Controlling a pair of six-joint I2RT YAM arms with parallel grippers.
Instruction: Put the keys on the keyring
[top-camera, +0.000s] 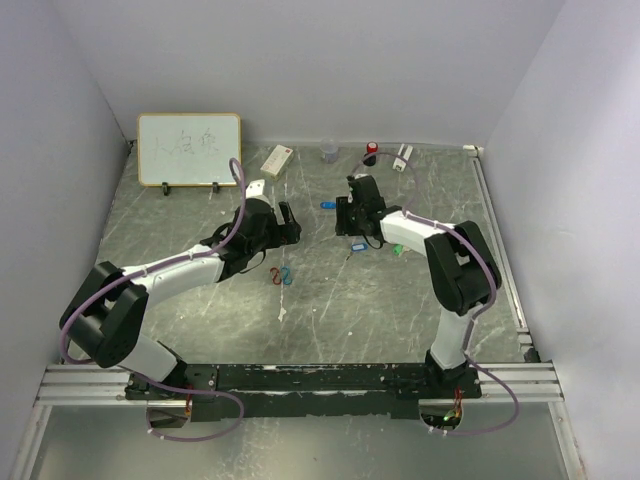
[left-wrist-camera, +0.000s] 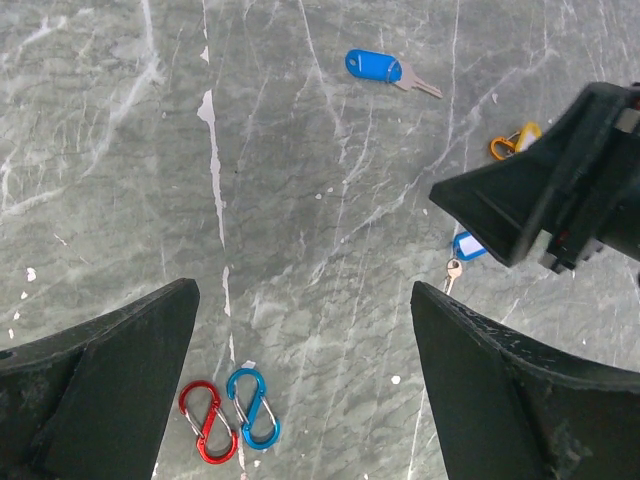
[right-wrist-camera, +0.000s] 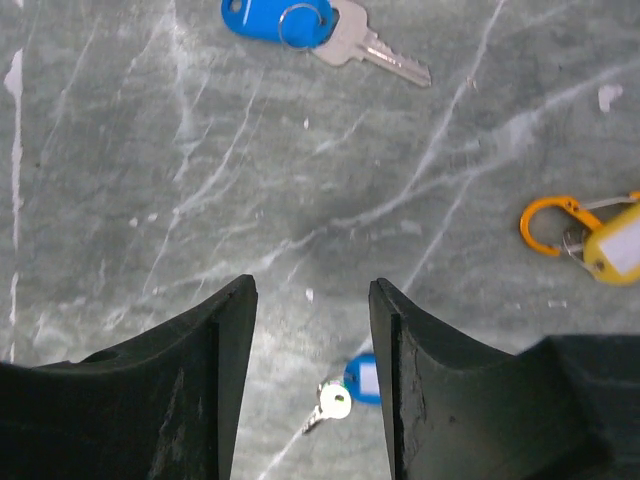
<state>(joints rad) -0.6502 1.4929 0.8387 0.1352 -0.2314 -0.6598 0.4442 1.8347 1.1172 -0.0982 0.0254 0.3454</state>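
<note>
Nearest the overhead camera, two arms stand bolted at 6 o'clock. The left arm (top-camera: 150, 280) reaches toward 1 o'clock, and the right arm (top-camera: 455, 260) bends toward 11 o'clock. Both work over a grey marbled tabletop (top-camera: 330, 320) with a whiteboard (top-camera: 189, 149) at its 11 o'clock corner.

The left tool (left-wrist-camera: 302, 300) has its jaws spread wide, and it holds and touches nothing. The right tool (right-wrist-camera: 312, 300) hangs over the tabletop with a narrow gap between its jaws, and that gap is empty.

A short blue-tagged key (right-wrist-camera: 360, 380) lies flat just at 6 o'clock of that gap in the right wrist view. Its tag points to 1 o'clock and its blade to 7 o'clock. The right arm is much the nearer to it.

A long blue-tagged key (right-wrist-camera: 290, 22) lies at 12 o'clock, carrying its own small split ring. A yellow-tagged key (right-wrist-camera: 615, 245) lies at 3 o'clock, joined to an orange carabiner (right-wrist-camera: 545, 222).

A red carabiner (left-wrist-camera: 205, 420) and a blue carabiner (left-wrist-camera: 253, 405) lie side by side below the left tool. I cannot pick out which ring is the keyring meant to collect the keys.
</note>
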